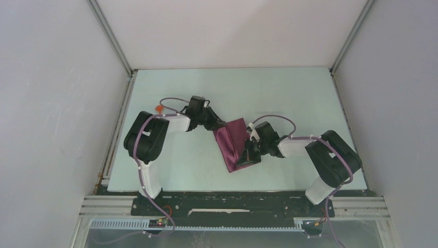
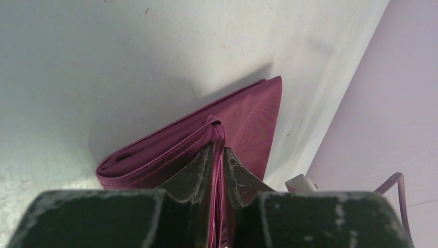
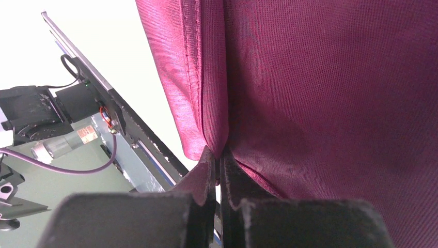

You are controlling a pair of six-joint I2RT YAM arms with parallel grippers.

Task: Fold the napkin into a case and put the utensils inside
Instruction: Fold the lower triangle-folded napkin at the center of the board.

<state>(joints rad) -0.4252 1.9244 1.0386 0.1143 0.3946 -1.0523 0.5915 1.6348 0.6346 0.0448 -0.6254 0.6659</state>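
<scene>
At mid-table (image 1: 175, 170), the right gripper (image 3: 219, 155) pinches the near edge of the folded maroon napkin (image 1: 233, 140), its fingers almost together. Farther back, the left gripper (image 2: 219, 147) clamps a hemmed fold. The cloth looks light, limp and slightly slick, so doubled edges are probably the best place to hold it.

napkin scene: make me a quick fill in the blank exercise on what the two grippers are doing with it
1. The napkin is pinched by ____ grippers at once.
2. In the top view the left gripper holds its ____ end, away from the arm bases.
3. The right gripper has its jaws ____ on the napkin.
4. The small piece beside the left arm is ____ in colour.
Missing words: both; far; shut; orange.
</scene>
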